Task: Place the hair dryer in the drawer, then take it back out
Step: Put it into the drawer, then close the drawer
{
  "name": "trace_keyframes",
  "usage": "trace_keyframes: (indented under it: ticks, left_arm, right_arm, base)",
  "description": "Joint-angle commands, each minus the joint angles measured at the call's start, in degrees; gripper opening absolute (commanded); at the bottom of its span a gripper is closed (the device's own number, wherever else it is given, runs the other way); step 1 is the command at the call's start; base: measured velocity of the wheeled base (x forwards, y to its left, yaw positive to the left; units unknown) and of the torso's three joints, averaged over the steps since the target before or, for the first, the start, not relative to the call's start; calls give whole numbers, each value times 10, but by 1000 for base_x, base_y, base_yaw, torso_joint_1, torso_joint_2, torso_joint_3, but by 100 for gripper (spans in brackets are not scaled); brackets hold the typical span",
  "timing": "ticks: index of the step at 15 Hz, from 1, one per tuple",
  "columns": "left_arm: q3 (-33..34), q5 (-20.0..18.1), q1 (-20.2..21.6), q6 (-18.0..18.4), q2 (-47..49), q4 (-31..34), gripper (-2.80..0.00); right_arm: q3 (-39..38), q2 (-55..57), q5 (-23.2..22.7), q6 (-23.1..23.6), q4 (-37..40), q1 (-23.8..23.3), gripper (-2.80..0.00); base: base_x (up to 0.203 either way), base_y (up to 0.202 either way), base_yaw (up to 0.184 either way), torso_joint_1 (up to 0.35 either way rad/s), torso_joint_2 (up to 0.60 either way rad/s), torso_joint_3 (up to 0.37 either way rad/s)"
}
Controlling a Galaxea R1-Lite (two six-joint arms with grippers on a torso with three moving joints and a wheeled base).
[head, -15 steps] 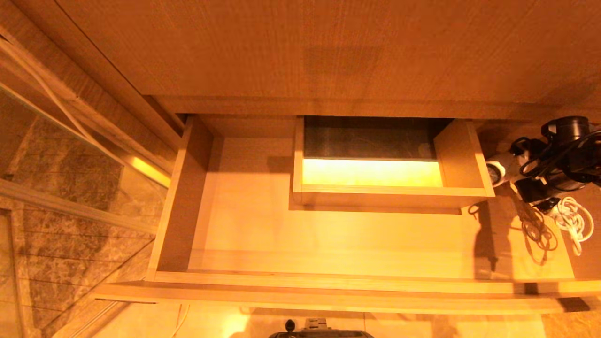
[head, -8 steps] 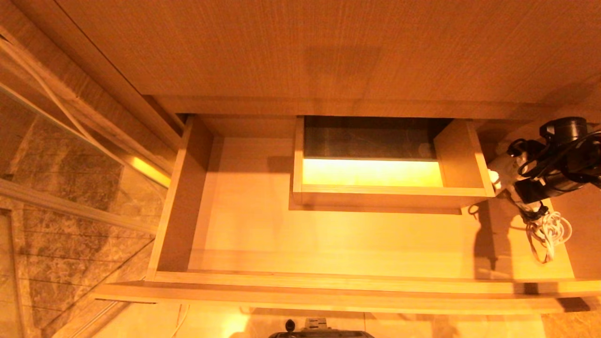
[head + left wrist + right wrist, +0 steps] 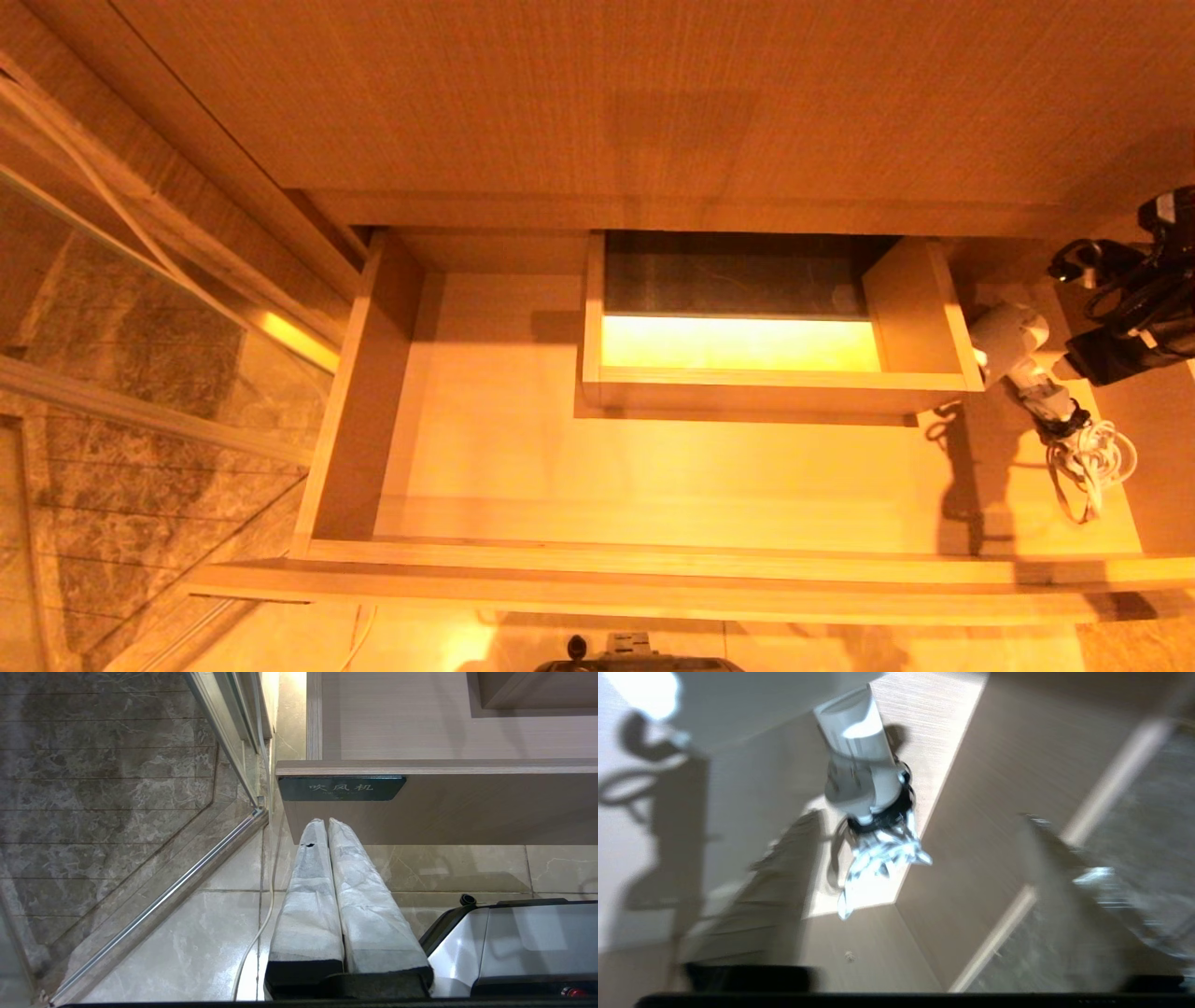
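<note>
One open light-wood drawer [image 3: 653, 485] under a wood countertop [image 3: 597, 93], marble floor [image 3: 117, 788] left, hair dryer [image 3: 1013, 350] lying inside at right, right gripper [image 3: 1120, 350] spread empty beside it, left wrist view alone showing left gripper [image 3: 327, 826] closed below the drawer's dark label plate [image 3: 341, 787].

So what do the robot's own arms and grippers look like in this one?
The right arm is black and blocky, with looped black cables along it. The left gripper has two long, tapering fingers wrapped in whitish, crinkled padding, one with a small dark tear near its tip, set in a black base. The right gripper's fingers look similarly long and pale, though blurred.
</note>
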State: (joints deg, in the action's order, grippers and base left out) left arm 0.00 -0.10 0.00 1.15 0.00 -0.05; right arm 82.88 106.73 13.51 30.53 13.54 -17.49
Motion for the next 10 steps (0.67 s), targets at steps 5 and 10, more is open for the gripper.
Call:
trace_keyframes:
  ticks: [5,10]
  left_arm:
    - [1,0,0,0,0,0,-280]
    - [1,0,0,0,0,0,-280]
  right_arm:
    - [-35,-149,-13,52,58,-5,-280]
    - [-60,-276,-9,135,185,-40,-280]
  base:
    - [0,0,0,0,0,0]
    - [0,0,0,0,0,0]
